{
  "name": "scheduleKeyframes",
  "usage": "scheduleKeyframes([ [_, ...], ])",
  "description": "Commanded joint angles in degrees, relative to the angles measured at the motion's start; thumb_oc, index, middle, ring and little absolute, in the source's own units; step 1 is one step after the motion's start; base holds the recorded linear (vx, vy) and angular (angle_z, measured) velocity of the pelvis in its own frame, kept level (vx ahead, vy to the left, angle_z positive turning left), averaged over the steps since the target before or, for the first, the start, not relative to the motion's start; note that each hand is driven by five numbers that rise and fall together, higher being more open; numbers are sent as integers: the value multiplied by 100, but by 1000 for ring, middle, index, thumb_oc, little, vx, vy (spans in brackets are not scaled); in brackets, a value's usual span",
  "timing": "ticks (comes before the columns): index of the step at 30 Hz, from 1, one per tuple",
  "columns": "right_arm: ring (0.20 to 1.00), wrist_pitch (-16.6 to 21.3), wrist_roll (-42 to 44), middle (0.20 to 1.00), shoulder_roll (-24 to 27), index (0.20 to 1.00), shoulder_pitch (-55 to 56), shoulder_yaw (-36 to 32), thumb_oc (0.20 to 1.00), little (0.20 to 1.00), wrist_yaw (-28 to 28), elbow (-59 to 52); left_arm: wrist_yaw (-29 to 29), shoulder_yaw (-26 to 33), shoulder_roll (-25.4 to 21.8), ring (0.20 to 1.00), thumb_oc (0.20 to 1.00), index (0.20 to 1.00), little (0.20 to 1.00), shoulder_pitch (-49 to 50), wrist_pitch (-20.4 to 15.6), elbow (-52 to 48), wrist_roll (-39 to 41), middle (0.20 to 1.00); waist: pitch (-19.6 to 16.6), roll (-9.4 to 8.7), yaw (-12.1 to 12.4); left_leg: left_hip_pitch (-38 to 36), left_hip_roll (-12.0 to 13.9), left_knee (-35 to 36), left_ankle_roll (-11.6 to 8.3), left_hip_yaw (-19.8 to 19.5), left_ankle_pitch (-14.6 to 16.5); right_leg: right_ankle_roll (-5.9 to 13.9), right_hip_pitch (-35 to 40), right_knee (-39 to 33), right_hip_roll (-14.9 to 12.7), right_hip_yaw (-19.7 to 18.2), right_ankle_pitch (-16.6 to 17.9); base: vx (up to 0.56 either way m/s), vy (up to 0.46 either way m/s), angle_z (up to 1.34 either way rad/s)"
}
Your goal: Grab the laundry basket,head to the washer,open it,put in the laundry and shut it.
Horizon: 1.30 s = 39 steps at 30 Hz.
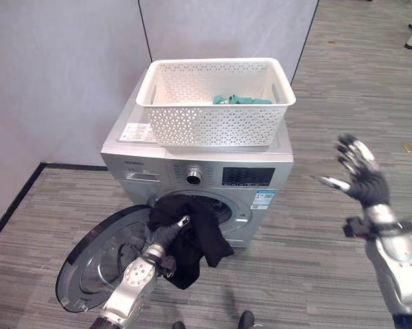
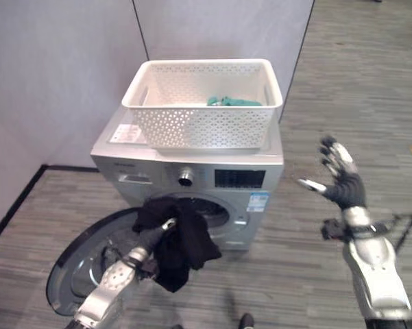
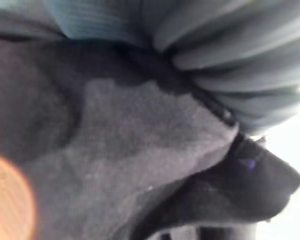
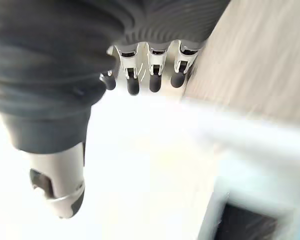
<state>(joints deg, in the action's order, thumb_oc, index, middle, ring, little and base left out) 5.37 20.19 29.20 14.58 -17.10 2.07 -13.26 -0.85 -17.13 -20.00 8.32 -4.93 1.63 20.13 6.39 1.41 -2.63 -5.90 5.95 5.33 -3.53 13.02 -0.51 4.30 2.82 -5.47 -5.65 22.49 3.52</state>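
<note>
While door (image 1: 99, 264) open — left hand (image 1: 166, 236) under black garment (image 1: 195, 229).

My rig's got silver-grey metal arms; the right hand (image 1: 362, 179) wears a dark ribbed cover, silver fingers (image 4: 155, 70) dark-tipped, lower right of frame. Left hand (image 1: 166, 241) matches.

Left robot hand (image 1: 166, 236) mostly buried under black garment (image 1: 195, 236); finger curl unreadable.

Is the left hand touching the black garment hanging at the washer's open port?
Touching. In the left eye view the left hand is wrapped in the black garment, a finger poking out; the left wrist view shows dark cloth against it.
</note>
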Motion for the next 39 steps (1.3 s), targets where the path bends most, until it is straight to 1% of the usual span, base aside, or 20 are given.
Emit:
scheduleKeyframes([
  [1,1000,193,-712,1000,-120,1000,269,-389,1000,1000,176,135,-245,422,-144,200,200,200,200,21,-466,-388,122,200,-86,-226,-178,-175,413,-33,-351,291,286,313,471,47,-346,52,-761,-4,-16,-14],
  [3,1000,136,-933,1000,-165,1000,432,-468,1000,1000,197,307,-267,537,-133,200,200,200,200,197,-476,-390,180,200,-92,-226,-198,-156,414,-33,-348,311,285,313,437,47,-345,26,-756,-9,-12,-21],
  [6,1000,-6,-1618,1000,-170,1000,615,-248,1000,1000,412,1247,-235,659,-34,200,200,200,200,383,-541,-238,354,200,-67,-213,-220,-136,406,-33,-334,361,296,318,374,47,-346,-20,-736,-10,-7,-21],
  [7,1000,-105,-1575,1000,-235,1000,464,10,1000,1000,510,2111,-147,588,14,200,200,200,200,293,-546,-108,430,200,-14,-222,-219,-107,402,-33,-325,367,284,319,341,47,-351,-27,-714,-17,-6,-7],
  [8,1000,-88,-1571,1000,-229,1000,439,21,1000,1000,514,2141,-146,594,14,200,200,200,200,283,-550,-101,430,200,-11,-225,-224,-100,399,-33,-323,367,280,319,333,47,-354,-28,-711,-36,-11,-13],
  [9,1000,-303,-1967,1000,-285,1000,107,510,1000,1000,647,3288,-21,406,125,200,200,200,200,54,-509,131,614,200,160,-226,-160,8,391,-40,-321,231,323,348,276,63,-357,-78,-765,-26,-7,-10],
  [10,1000,-285,-1969,1000,-283,1000,68,524,1000,1000,657,3328,-18,412,125,200,200,200,200,37,-514,142,615,200,167,-230,-166,16,389,-40,-320,230,321,348,269,64,-358,-77,-763,-69,-7,-4],
  [12,1000,-393,-1949,1000,-421,1000,-208,876,1000,1000,720,4229,111,208,215,200,200,200,200,-304,-510,303,737,200,322,-249,-134,209,356,-59,-310,166,261,340,124,79,-397,-48,-721,-184,-12,5],
  [13,1000,-512,-1945,1000,-746,1000,-375,1325,1000,1000,604,5104,230,-133,391,200,200,200,200,-804,-508,578,783,200,510,-274,-81,472,309,-90,-310,46,195,313,-61,142,-476,56,-694,-211,-20,13],
  [15,1000,-499,-1894,1000,-864,1000,-427,1438,1000,1000,579,5399,288,-219,437,200,200,200,200,-992,-539,689,803,200,598,-290,-79,617,298,-154,-310,-11,183,302,-164,209,-516,103,-702,-159,-24,31],
  [17,1000,-522,-1583,1000,-1125,1000,-603,1674,1000,1000,581,6278,458,-420,592,200,200,200,200,-1335,-585,916,929,200,819,-343,-56,1037,259,-389,-311,-115,172,272,-464,350,-615,170,-682,-196,-35,42],
  [21,1000,-522,-1453,1000,-1192,1000,-1011,2051,1000,1000,664,6793,703,-505,654,200,200,200,200,-1740,-658,1109,1040,200,1081,-412,-10,1567,276,-706,-313,-147,154,239,-951,636,-711,172,-680,-177,-24,17],
  [22,1000,-512,-1479,1000,-1183,1000,-1149,2348,1000,1000,692,6756,927,-535,720,200,200,200,200,-2060,-767,1234,1072,200,1276,-473,-2,1862,315,-837,-323,-133,116,224,-1259,813,-753,159,-676,-209,-26,2],
  [25,1000,-470,-1436,1000,-1175,1000,-1227,2645,1000,1000,718,6541,1261,-508,806,200,200,200,200,-2609,-913,1552,1034,200,1441,-583,-52,2196,371,-835,-351,-91,11,216,-1642,932,-749,174,-646,-132,-33,2],
  [33,1000,-281,-1122,1000,-1146,1000,-1667,2937,1000,1000,1030,6405,1808,-527,1084,200,200,200,200,-3757,-1154,2170,1023,200,1770,-794,-163,2920,467,-888,-419,-54,-190,225,-2288,1129,-775,417,-620,-74,-66,5],
  [34,1000,-264,-1076,1000,-1134,1000,-1668,2892,1000,1000,1064,6433,1845,-567,1155,200,200,200,200,-3853,-1148,2266,1035,200,1763,-782,-205,2947,482,-926,-421,74,-165,235,-2262,1133,-811,473,-626,-46,-33,41],
  [35,1000,-270,-989,1000,-1097,1000,-1661,2850,1000,1000,1160,6495,1927,-633,1255,200,200,200,200,-4049,-1184,2352,1090,200,1836,-783,-323,3135,525,-1269,-377,464,-114,199,-2169,1086,-897,593,-636,-28,-7,49],
  [36,1000,-270,-988,1000,-1095,1000,-1665,2850,1000,1000,1160,6496,1927,-630,1257,200,200,200,200,-4056,-1186,2358,1091,200,1840,-779,-323,3146,530,-1290,-377,462,-102,198,-2169,1086,-895,593,-635,-42,74,45],
  [37,1000,-273,-973,1000,-1055,1000,-1695,2877,1000,1000,1183,6524,1964,-682,1270,200,200,200,200,-4131,-1203,2395,1079,200,1865,-772,-371,3180,539,-1469,-326,668,-27,175,-2140,1123,-937,627,-648,-10,66,57],
  [39,1000,-272,-973,1000,-1055,1000,-1697,2876,1000,1000,1183,6525,1964,-682,1271,200,200,200,200,-4133,-1203,2397,1079,200,1866,-771,-369,3182,541,-1475,-326,669,-23,175,-2141,1125,-936,625,-648,3,126,52],
])
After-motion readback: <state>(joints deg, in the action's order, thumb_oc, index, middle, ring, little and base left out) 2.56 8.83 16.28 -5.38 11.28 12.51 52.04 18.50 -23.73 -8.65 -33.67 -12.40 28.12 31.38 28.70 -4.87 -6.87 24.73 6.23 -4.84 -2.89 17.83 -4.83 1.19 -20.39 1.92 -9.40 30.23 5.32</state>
